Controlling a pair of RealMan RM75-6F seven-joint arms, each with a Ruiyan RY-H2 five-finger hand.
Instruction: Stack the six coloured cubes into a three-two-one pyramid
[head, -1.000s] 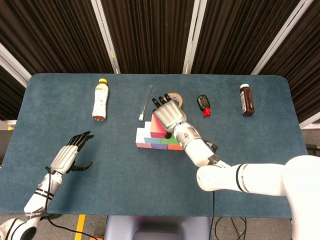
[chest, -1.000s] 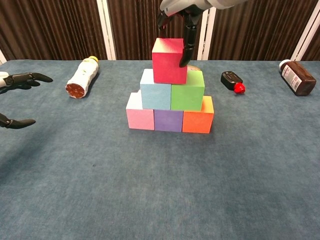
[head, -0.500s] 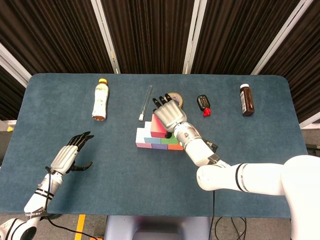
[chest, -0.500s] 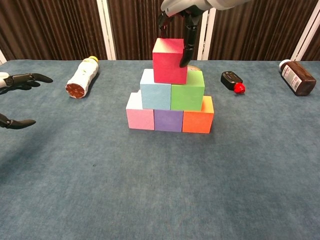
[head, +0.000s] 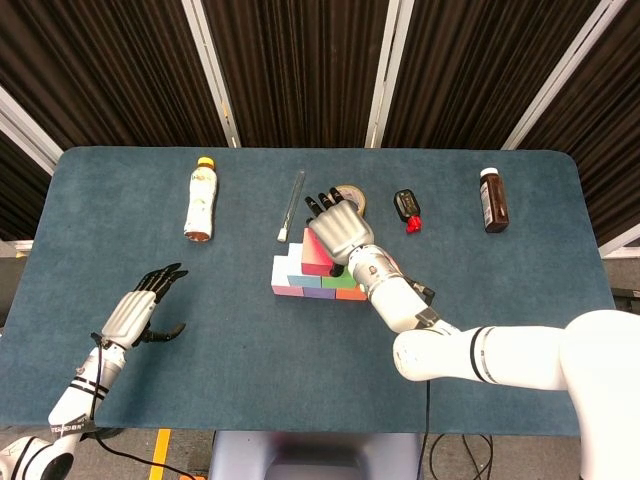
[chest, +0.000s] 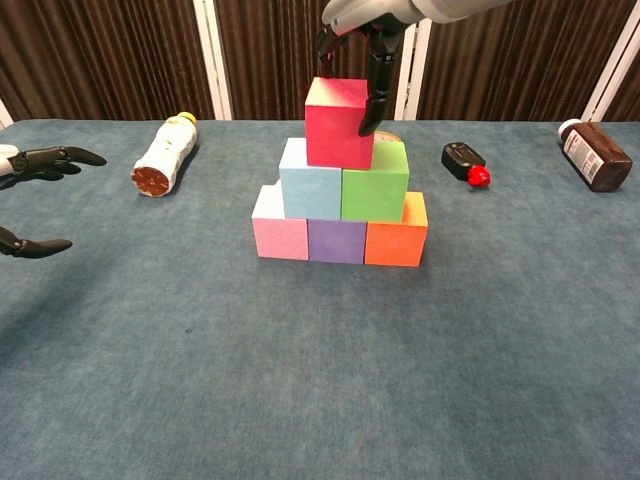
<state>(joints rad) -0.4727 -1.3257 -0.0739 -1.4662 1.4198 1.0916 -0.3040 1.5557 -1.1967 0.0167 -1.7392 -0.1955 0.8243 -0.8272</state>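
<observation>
It looked like a robotics lab: a blue felt-covered counter (head: 120, 200) stood before dark pleated curtains (head: 300, 60) at twelve o'clock.

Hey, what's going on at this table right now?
A two-armed robot is finishing a cube pyramid. Pink, purple and orange cubes form the base, light blue and green sit on them, and the red cube is on top. The right hand hangs over the red cube, one finger down its side; whether it grips is unclear. The left hand is open, off to the side.
</observation>
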